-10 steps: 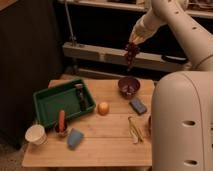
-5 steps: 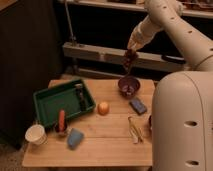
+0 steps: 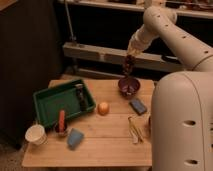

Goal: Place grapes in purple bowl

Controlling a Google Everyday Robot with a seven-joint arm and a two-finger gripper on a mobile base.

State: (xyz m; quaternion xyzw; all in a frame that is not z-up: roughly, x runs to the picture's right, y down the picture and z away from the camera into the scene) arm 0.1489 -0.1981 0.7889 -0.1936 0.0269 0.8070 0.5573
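Currently the white perforated arm [image 3: 165, 30] is angled down-left from the upper right, over the wooden slatted table [image 3: 110, 135]. The gripper [image 3: 129, 59] is held above the purple bowl [image 3: 128, 86], pinched on the grapes [image 3: 129, 64]. The dark bunch is hung with its long axis vertical, clear of the round bowl's rim. A round orange fruit [image 3: 103, 108] is seen left of the bowl.
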